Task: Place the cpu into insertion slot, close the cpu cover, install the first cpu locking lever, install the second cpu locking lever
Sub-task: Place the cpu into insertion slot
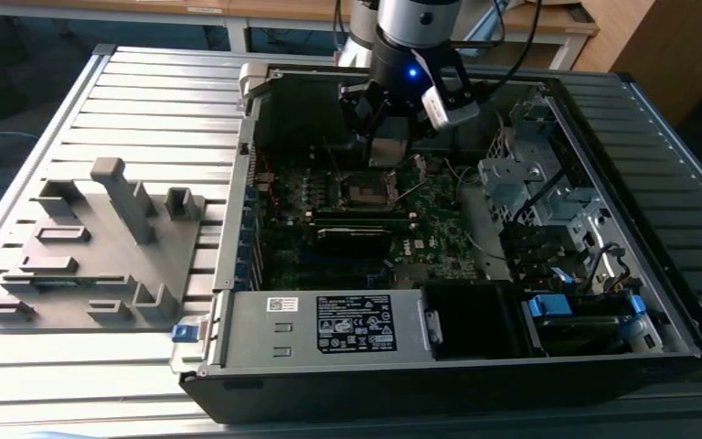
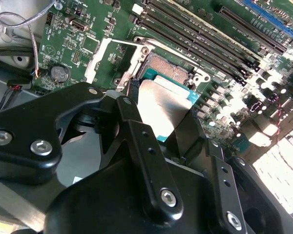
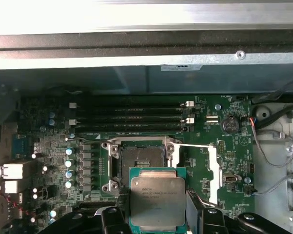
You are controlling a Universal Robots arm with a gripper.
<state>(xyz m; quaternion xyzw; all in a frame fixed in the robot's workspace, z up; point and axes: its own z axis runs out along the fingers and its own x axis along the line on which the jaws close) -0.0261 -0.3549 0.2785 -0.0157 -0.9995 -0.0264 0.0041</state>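
My gripper [image 3: 157, 220] is shut on the cpu [image 3: 157, 202], a flat square chip with a silver-grey top and a green rim, held by two opposite edges between black fingers [image 2: 136, 131]. The chip hangs level just above the green motherboard, beside the insertion slot [image 3: 139, 162] and overlapping its near edge in the first wrist view. The slot is bare, dark inside with a silvery border [image 2: 168, 68]. The cpu cover [image 3: 212, 170] is a silvery frame flipped open next to the slot [image 2: 107, 53]. In the exterior view the gripper [image 1: 388, 148] hovers over the slot [image 1: 361, 190].
Long black memory slots [image 3: 132, 119] run just beyond the socket. A coin battery [image 3: 229, 124] and loose cables [image 3: 278, 146] lie past the cover. The case wall [image 3: 146, 58] rises behind. A drive cage [image 1: 522, 174], power supply [image 1: 326, 325] and grey fixture [image 1: 95, 247] stand around.
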